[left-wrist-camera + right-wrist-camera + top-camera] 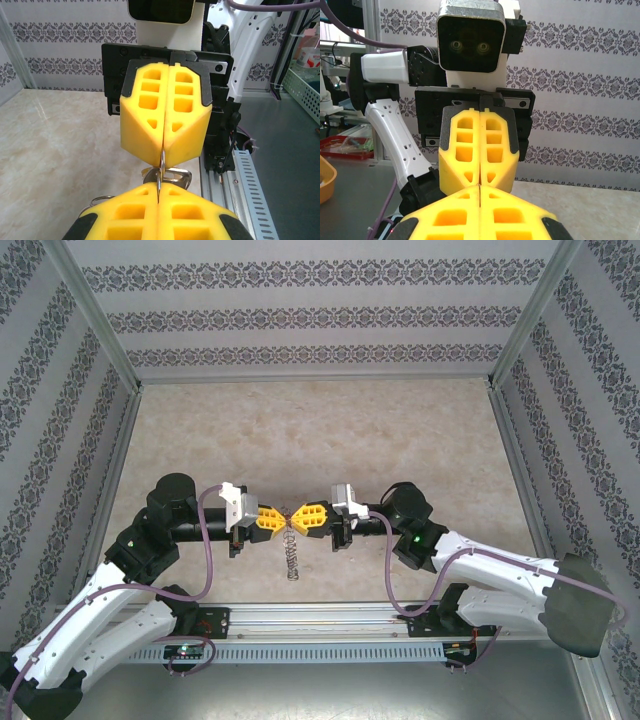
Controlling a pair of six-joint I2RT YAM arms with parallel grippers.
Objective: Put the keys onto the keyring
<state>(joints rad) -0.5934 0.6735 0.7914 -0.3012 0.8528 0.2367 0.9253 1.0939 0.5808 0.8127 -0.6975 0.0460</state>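
Where left claw (281, 517) and right claw (298, 517) pinch it, the keyring (292, 555) hangs.

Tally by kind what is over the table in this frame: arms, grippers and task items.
Robot arms: 2 (left arm, right arm)
Yellow-fingered grippers: 2 (left gripper, right gripper), tip to tip, both shut on the keyring
Keyring, coiled spring hanging: 1
Total: 5
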